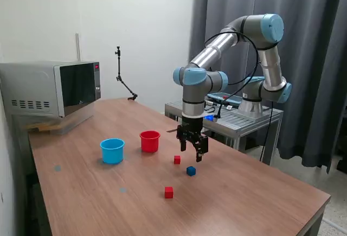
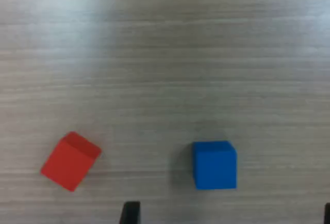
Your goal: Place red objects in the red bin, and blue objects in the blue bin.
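Microwave on wooden table, grey curtain behind

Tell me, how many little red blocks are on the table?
2. One small solid red cube lies in front and to the right of the red plastic cup, beside the small dark blue cube. The other red cube sits alone nearer the front edge. More could hide inside the cups.
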### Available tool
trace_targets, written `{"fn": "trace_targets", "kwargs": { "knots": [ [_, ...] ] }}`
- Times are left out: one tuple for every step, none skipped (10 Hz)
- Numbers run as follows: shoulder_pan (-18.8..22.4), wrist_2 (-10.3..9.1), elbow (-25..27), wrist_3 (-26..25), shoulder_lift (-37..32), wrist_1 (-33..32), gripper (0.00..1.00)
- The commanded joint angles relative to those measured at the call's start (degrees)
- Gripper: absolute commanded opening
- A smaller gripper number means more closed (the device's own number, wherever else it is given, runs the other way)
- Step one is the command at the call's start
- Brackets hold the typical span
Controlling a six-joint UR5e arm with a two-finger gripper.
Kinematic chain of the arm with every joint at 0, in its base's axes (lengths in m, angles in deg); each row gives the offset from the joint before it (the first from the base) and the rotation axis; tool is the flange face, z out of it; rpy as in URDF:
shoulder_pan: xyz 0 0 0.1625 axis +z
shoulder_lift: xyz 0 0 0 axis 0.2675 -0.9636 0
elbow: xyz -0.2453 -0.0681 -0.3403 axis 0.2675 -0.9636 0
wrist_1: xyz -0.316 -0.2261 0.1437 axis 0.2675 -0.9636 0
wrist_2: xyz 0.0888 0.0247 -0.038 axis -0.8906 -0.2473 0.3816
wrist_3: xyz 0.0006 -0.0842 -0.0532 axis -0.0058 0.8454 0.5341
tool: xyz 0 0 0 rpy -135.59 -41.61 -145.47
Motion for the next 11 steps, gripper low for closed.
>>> {"fn": "trace_targets", "kwargs": {
  "knots": [
    [0.13,-1.88,0.39,0.43,0.15,-0.93,1.0],
    [0.22,-1.97,0.65,0.61,0.42,-0.93,1.0],
    [0.22,-1.89,1.08,0.78,0.42,-0.93,1.0],
    [0.22,-1.88,1.61,1.83,0.51,-0.93,1.0],
    [0.13,-1.88,1.96,2.27,0.51,-0.93,1.0],
    [-0.04,-1.88,2.14,2.37,0.51,-0.93,1.0],
    [-0.04,-1.88,2.23,2.37,0.68,-0.93,1.0],
    [-0.04,-1.88,2.14,2.8,0.77,-0.93,1.0],
    [-0.04,-1.97,1.71,2.98,1.38,-0.93,1.0],
    [-0.04,-2.23,1.44,3.33,1.73,-0.93,1.0],
    [-0.04,-3.89,1.35,3.59,2.26,-0.93,1.0]
  ]
}}
